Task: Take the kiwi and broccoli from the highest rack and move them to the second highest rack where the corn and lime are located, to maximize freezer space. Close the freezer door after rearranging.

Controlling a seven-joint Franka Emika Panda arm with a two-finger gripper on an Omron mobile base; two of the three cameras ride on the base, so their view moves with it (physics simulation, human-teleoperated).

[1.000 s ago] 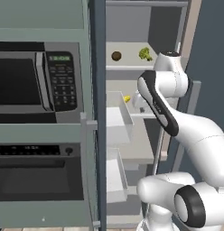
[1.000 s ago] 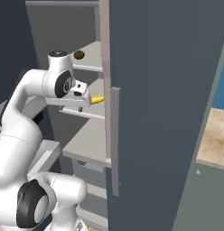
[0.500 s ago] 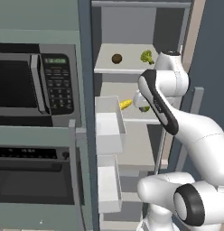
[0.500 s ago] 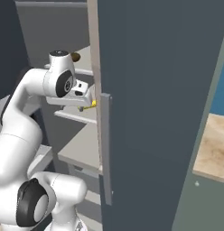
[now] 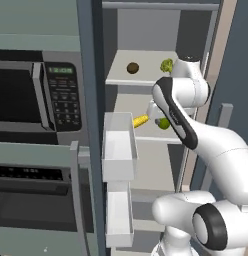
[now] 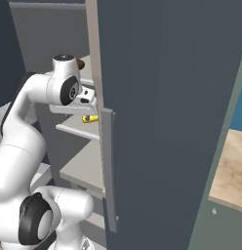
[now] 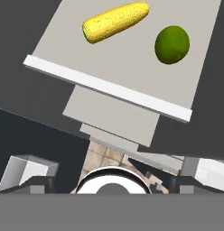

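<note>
Nearest you, in the left base view, the white arm rose from the lower right and bent up into the open freezer, its wrist level with the second highest rack (image 5: 146, 137). The pincer itself was hidden behind the arm's own links there, and the hand view caught no more than dark stubs at its bottom edge, so you could not tell whether it stood wide or narrow; nothing showed between the tips.

Just beyond the wrist you saw the corn (image 5: 140, 120) lying on that second rack, with the lime (image 5: 164, 123) beside it, partly covered by the forearm. The hand view looked down on the same rack (image 7: 109, 90): corn (image 7: 114, 21) toward the upper left, lime (image 7: 172, 44) toward the upper right, the two near each other but apart, both well back from the rack's white front lip.

Left of the arm, two white door bins (image 5: 118, 150) hung one above the other on the inside of the freezer door (image 5: 91, 100).

Farther in and higher, the highest rack (image 5: 141, 80) carried the kiwi (image 5: 132, 67) at its left and the broccoli (image 5: 167, 65) at its right, well apart, the broccoli just beside the arm's upper joint.

In the right base view, the closed door (image 6: 157, 112) beside the freezer filled the foreground, and the corn (image 6: 90, 118) peeped out at its edge.

Farthest left stood the microwave (image 5: 38, 95).
</note>
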